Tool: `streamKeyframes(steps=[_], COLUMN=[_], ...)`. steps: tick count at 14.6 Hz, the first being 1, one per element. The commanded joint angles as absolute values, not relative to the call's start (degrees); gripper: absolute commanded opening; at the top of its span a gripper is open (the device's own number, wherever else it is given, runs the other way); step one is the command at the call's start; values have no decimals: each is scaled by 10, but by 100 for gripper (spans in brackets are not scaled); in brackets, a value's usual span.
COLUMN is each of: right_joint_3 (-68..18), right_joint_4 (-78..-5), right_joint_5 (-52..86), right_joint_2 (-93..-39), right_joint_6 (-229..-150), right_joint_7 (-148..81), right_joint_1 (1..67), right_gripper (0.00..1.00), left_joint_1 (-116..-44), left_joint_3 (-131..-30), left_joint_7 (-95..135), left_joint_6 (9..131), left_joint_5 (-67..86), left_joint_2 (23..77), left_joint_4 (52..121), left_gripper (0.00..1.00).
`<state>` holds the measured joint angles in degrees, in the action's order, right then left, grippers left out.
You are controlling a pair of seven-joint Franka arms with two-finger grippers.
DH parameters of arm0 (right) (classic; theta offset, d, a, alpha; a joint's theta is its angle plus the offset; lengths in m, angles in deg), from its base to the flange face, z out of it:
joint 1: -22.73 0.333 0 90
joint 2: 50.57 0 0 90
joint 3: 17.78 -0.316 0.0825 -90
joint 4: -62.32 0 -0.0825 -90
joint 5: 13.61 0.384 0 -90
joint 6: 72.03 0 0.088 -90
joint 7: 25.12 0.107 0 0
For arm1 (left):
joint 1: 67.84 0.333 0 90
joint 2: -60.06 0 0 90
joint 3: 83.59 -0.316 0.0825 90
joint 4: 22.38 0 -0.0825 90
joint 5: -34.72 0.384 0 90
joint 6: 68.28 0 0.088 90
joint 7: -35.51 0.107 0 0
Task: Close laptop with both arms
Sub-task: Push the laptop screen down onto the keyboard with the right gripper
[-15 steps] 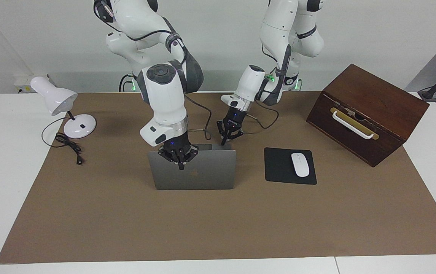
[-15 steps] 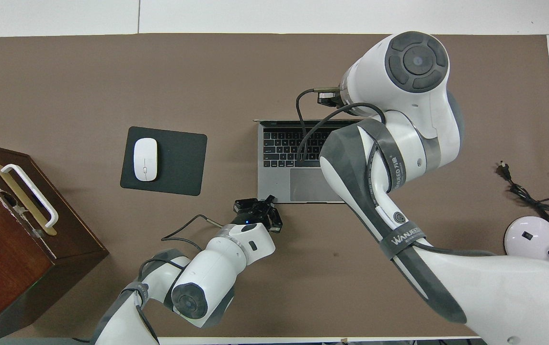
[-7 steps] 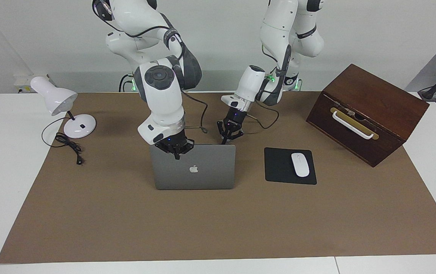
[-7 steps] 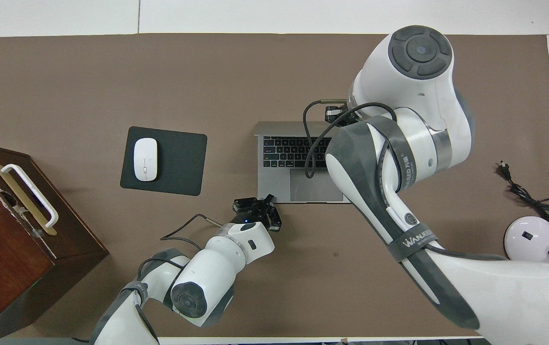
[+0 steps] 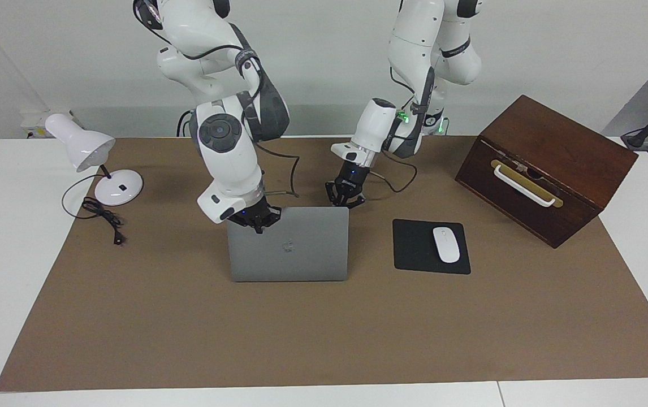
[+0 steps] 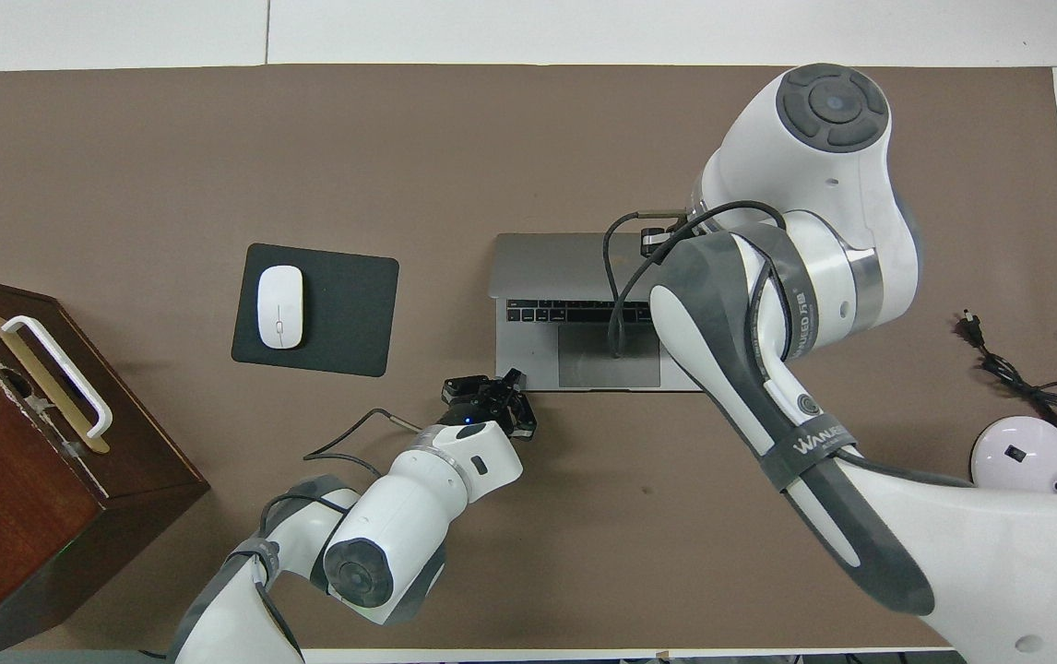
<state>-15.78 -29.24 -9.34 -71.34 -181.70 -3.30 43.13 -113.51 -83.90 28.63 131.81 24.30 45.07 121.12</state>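
The silver-grey laptop [image 5: 288, 246] stands partly open on the brown mat, its lid [image 6: 547, 263] leaning over the keyboard [image 6: 575, 314] so that only a strip of keys shows from above. My right gripper [image 5: 257, 221] is shut, and its tips press on the lid's top edge near the corner toward the right arm's end. In the overhead view the right arm covers that gripper. My left gripper [image 5: 344, 202] is shut, with its tips down at the base's corner nearest the robots toward the left arm's end. The same left gripper [image 6: 512, 380] sits beside the palm rest.
A black mousepad [image 5: 414, 249] with a white mouse [image 5: 446, 244] lies beside the laptop toward the left arm's end. A dark wooden box [image 5: 544, 167] with a white handle stands past it. A white desk lamp [image 5: 89, 155] and its cable [image 5: 100, 217] sit at the right arm's end.
The right gripper has drawn back toward the robots, pushing the lid down over the keyboard, so fewer keys show from above. The left gripper has stayed at the base's corner.
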Motion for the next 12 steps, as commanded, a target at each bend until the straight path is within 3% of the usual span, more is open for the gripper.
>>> streamKeyframes(steps=[1,12], right_joint_3=[-165,-165], right_joint_4=[-345,-423], right_joint_5=[-81,-73], right_joint_2=[-696,-713], right_joint_6=[-1853,-1974], right_joint_7=[-50,-59], right_joint_1=[424,429], right_gripper=[0,0], left_joint_1=[-1134,-1136], left_joint_3=[-841,-841], left_joint_7=[289,297], left_joint_6=[1326,1325], left_joint_5=[233,234], left_joint_2=[433,433], left_joint_4=[1204,1208], left_gripper=[0,0])
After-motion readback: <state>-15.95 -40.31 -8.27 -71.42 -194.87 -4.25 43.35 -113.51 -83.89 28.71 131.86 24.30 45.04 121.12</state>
